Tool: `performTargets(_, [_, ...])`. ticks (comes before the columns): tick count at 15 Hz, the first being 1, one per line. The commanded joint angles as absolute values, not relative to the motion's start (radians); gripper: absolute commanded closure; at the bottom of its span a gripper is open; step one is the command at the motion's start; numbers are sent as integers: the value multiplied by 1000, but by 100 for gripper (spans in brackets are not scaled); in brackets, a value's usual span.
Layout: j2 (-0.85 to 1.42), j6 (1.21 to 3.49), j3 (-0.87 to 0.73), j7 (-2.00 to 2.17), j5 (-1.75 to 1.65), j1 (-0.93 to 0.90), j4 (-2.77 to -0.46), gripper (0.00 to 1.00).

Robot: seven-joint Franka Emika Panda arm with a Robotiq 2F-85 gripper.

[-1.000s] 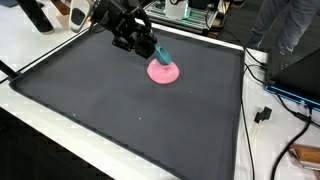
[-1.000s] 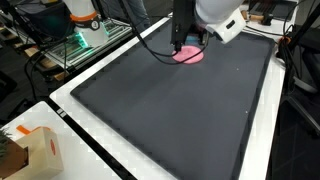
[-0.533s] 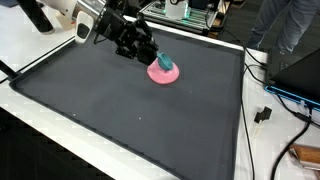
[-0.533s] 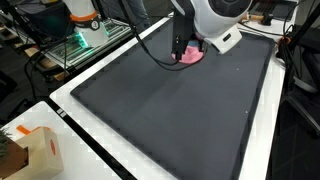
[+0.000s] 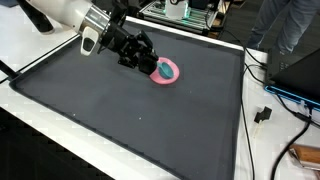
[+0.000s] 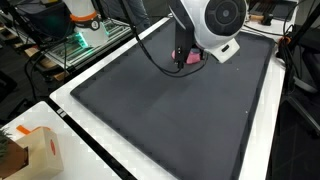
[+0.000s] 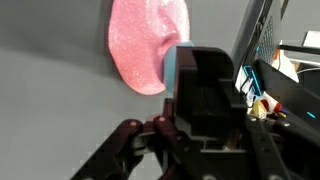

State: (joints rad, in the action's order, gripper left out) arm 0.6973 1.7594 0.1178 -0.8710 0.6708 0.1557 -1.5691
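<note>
**Supervisor:** Report the object and its position.

**Operator:** I see a pink disc (image 5: 174, 74) lying flat on the dark mat (image 5: 120, 125), toward the far edge, well apart from the near corners. In the wrist view the pink disc (image 7: 145, 45) has a glittery, grainy surface and a rounded outline. It looks thin and soft-edged. A teal piece (image 5: 163, 69) sits at its middle, so in an exterior view the pink shows as a ring around it.

**Supervisor:** Gripper status?

**Operator:** The gripper (image 5: 152, 66) is tilted in low from the side, with its tip at the teal piece. The jaws are clamped on it. The wrist view is partly filled by the gripper body, with the pink disc, the mat and a pale blue strip (image 7: 168, 62) showing beside it. In an exterior view the arm covers most of the disc (image 6: 193, 60).

**Supervisor:** Which step is in hand?

**Operator:** My judgement is that I am working the teal piece at the centre of the disc, with contact at or just above the disc surface.

**Supervisor:** Requirement for the next move?

**Operator:** I judge it calls for a slow, small motion, because the disc looks light enough to slide on the mat. It also calls for confirming the grip first.

**Supervisor:** Surroundings?

**Operator:** There are cables (image 5: 262, 115) beside the mat and a cardboard box (image 6: 30, 150) at a near corner, both well apart from the gripper.
</note>
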Motion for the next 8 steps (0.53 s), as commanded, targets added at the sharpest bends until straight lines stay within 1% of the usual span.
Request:
performTargets(1, [725, 1846, 107, -888, 645, 132, -1563, 75])
performTargets(8, [748, 1889, 83, -812, 542, 95, -1550, 75])
